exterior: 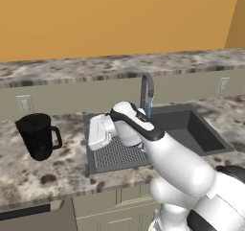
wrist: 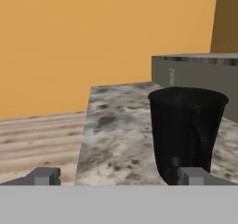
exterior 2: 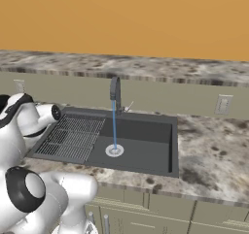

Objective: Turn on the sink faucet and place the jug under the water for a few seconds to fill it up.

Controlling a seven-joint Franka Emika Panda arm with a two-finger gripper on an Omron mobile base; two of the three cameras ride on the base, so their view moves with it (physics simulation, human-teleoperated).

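Observation:
The black glossy jug point(exterior: 38, 136) stands upright on the counter left of the sink point(exterior: 203, 134), its loop handle toward the sink. My gripper point(exterior: 92, 133) hovers over the ribbed drainboard point(exterior: 117, 154) and points left at the jug, a short way from it. In the hand view my gripper point(wrist: 120, 175) is open and holds nothing. The jug point(wrist: 187, 130) rises ahead, in line with the right fingertip point(wrist: 193, 175). The sink faucet point(exterior 2: 115, 91) arches over the basin, and a thin blue stream of water point(exterior 2: 114, 126) runs from it onto the round drain point(exterior 2: 115, 151).
A low backsplash ledge point(exterior: 95, 93) with wall outlets point(exterior: 25, 104) runs behind the counter. Speckled stone counter point(exterior 2: 214, 150) spreads to the right of the sink. Beyond the counter's left end lies wooden floor point(wrist: 37, 135) under an orange wall.

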